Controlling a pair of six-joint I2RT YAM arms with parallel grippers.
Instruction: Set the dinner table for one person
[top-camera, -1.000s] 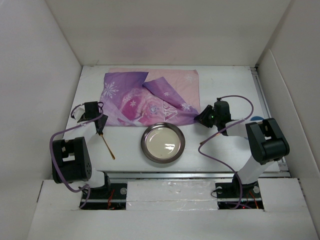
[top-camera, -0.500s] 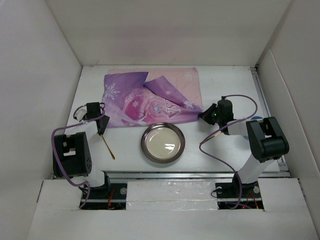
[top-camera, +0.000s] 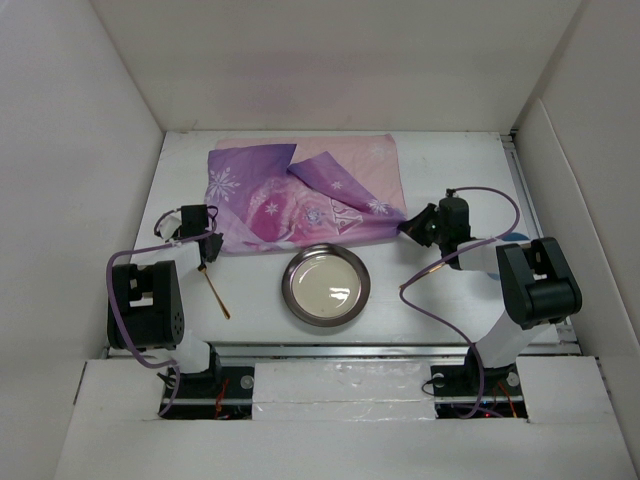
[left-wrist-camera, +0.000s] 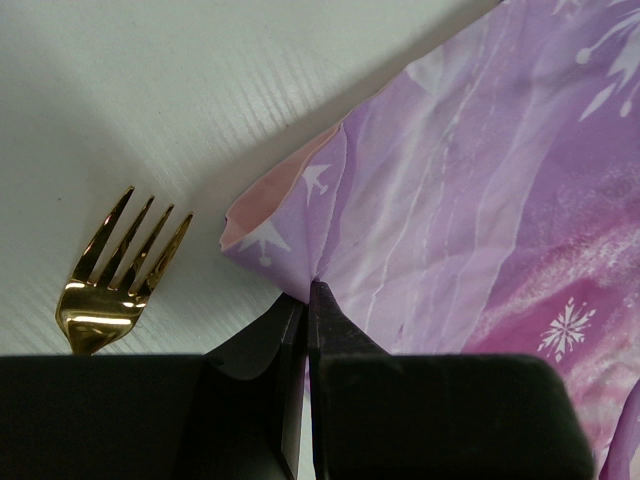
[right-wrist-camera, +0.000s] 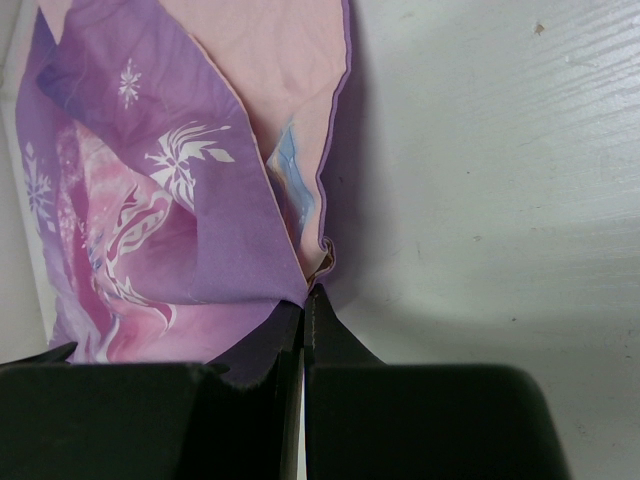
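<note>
On the white dinner table (top-camera: 450, 165) lies a crumpled purple-pink snowflake cloth mat (top-camera: 300, 195), folded over itself. My left gripper (top-camera: 212, 243) is shut on its near left corner. In the left wrist view the jaws (left-wrist-camera: 305, 292) pinch the mat (left-wrist-camera: 480, 200) at a puckered fold. My right gripper (top-camera: 408, 226) is shut on the near right corner, and the right wrist view shows its tips (right-wrist-camera: 305, 297) meeting on the mat's (right-wrist-camera: 180, 230) bunched edge. A gold fork (top-camera: 215, 292) lies near the left gripper, its tines (left-wrist-camera: 115, 275) just left of the jaws. A round metal plate (top-camera: 326, 285) sits in front of the mat.
White walls (top-camera: 80, 150) enclose the table on the left, back and right. A metal rail (top-camera: 340, 350) runs along the near edge, another (top-camera: 520, 180) along the right side. A small blue object (top-camera: 515, 237) shows behind the right arm.
Both grippers have closed on the mat's near corners. The left one moved right onto its corner. The right one drew right, pulling its corner outward.
</note>
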